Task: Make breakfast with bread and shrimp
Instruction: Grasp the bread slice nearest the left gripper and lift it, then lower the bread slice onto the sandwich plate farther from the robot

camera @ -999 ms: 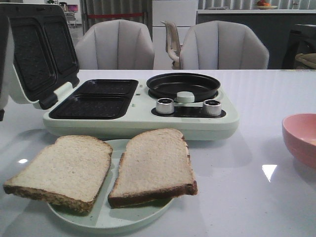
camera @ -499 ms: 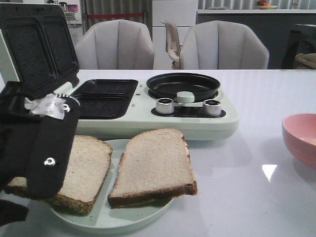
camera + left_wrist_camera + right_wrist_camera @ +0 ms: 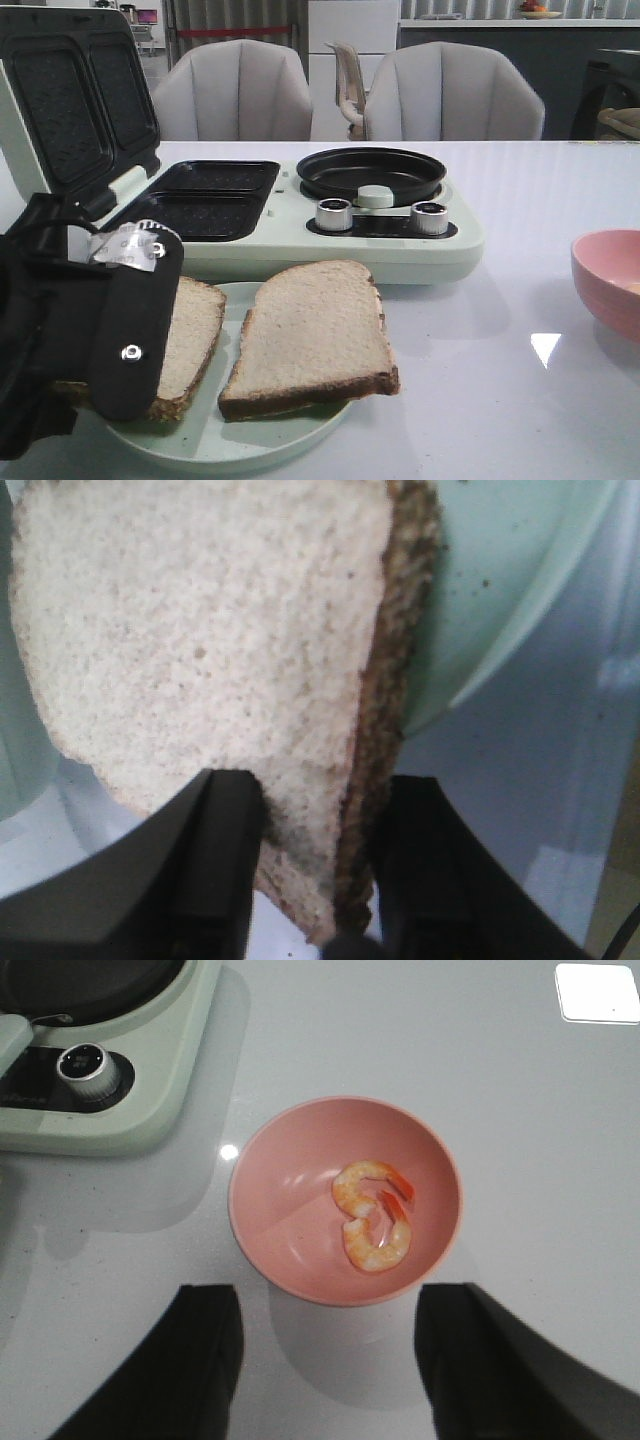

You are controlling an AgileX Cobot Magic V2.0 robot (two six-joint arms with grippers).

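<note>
Front view: a white desk [image 3: 500, 400] carries a pale green breakfast maker [image 3: 300, 240], lid open, and a pale green plate [image 3: 230, 440] with two bread slices [image 3: 315, 335]. Left pincer [image 3: 310, 880] straddles the left slice's corner, fingers [image 3: 215, 850] apart, not clamped. Right pincer [image 3: 325, 1360] hangs open over a pink bowl [image 3: 290, 1240] holding two shrimp [image 3: 375, 1215].

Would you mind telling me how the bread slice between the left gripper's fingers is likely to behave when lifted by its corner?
The slice looks thin and airy, so probably light and prone to sagging. The fingers straddle only one corner, so its soft crumb may tear or compress.
</note>
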